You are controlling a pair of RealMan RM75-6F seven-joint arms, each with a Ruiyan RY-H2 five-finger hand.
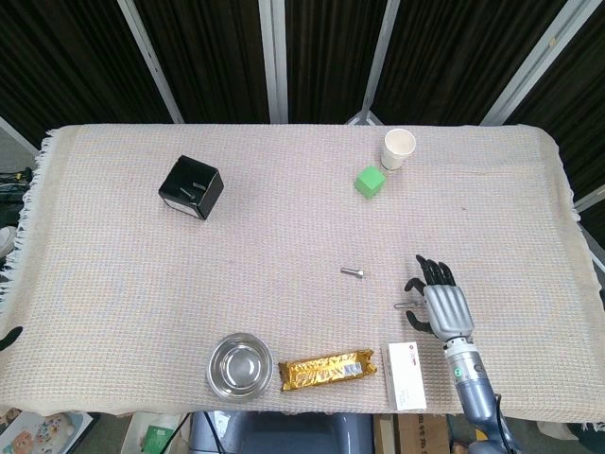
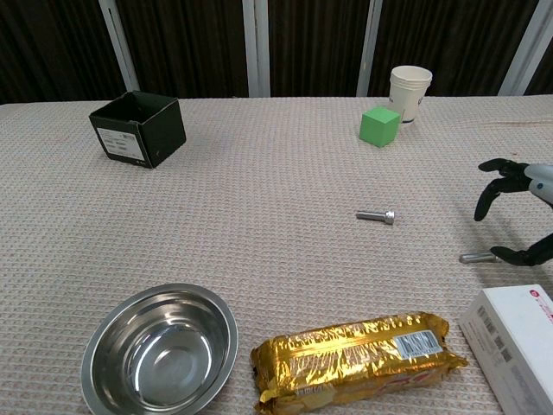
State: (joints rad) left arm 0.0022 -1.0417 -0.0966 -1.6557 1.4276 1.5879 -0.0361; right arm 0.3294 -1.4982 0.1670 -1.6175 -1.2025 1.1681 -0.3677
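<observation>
We had our right hand (image 1: 440, 298) spread over the near bolt (image 2: 478, 257), w/ the white carton (image 1: 404, 375) just in front of it and the gold biscuit pack (image 1: 326, 369) + steel bowl (image 1: 239, 365) lining the front edge. Fwd path was open cloth up to the second bolt (image 1: 354, 272); green cube (image 1: 370, 182) and paper cup (image 1: 398, 148) stood farther back. Black box (image 1: 190, 187) sat well apart, far left. Wide bare cloth lay between it and the bolts.
</observation>
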